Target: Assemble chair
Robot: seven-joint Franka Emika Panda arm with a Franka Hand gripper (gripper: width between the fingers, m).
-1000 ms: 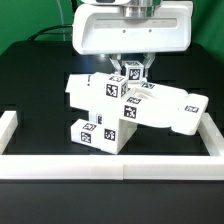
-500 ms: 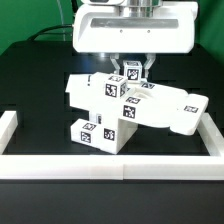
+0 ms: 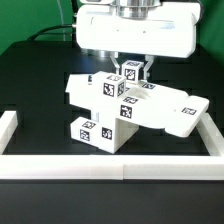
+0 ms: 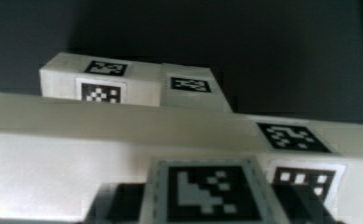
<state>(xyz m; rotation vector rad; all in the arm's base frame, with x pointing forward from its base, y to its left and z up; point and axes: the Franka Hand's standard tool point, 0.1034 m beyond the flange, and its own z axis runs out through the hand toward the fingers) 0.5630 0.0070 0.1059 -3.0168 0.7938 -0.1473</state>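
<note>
The small matte white plastic chair [image 3: 125, 110], its blocks tagged black-and-white, sat on the black table [image 3: 30, 75] inside the long white border wall [image 3: 110, 165]. My gripper [image 3: 132, 72] was narrowly closed around its topmost tagged block [image 3: 131, 71].

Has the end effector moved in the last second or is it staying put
The end effector has stayed in place, judged against the white border wall, holding the chair piece.
</note>
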